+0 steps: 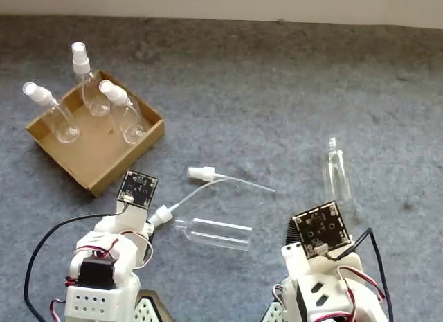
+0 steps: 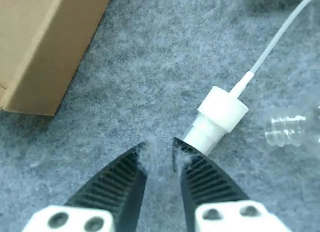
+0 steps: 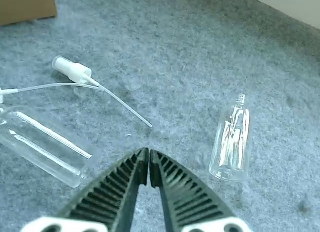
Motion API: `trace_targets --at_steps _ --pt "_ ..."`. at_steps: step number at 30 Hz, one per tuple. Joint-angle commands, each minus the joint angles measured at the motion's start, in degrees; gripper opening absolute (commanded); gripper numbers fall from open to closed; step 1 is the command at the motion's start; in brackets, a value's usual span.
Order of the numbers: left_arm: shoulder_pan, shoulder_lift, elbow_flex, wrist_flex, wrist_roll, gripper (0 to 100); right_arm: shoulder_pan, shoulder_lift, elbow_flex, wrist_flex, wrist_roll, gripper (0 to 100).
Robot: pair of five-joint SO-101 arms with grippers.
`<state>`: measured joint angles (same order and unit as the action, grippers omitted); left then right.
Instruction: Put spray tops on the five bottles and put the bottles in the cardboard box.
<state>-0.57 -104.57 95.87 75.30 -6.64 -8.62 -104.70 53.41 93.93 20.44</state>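
Two arms (image 1: 104,266) low at frame bottom: my left tool (image 2: 159,144) slightly apart, right tool (image 3: 149,159) together. Three capped bottles (image 1: 84,83) in box (image 1: 97,166); two bare bottles (image 1: 214,233), two tops (image 1: 202,173) loose.

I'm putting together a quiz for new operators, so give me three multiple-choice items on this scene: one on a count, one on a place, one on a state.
1. How many bottles stand in the cardboard box? A two; B three; C five.
2. Where are the bottles without a top? A in that box; B on the carpet, apart from the box; C in a gripper.
3. The right gripper has its jaws: A shut on nothing; B wide open; C shut on a bottle.
Key: 1 B, three capped ones stand inside; 2 B, they lie on the carpet; 3 A, the jaws meet with nothing between.
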Motion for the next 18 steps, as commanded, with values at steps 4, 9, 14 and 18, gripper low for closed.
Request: trace_targets --at_steps 4,9,14,18 --pt "0.31 0.04 -3.56 1.49 -0.62 2 0.66 -0.66 -0.22 -1.01 0.88 0.5" --pt "-1.10 0.13 -14.64 5.71 -0.70 2 0.66 -0.66 -0.22 -0.92 0.88 0.5" --pt "-1.27 0.13 -23.16 9.41 -4.13 2 0.66 -0.66 -0.22 -0.84 0.88 0.5" --pt "-1.36 0.22 -26.51 10.90 -4.13 2 0.66 -0.66 -0.22 -0.75 0.88 0.5"
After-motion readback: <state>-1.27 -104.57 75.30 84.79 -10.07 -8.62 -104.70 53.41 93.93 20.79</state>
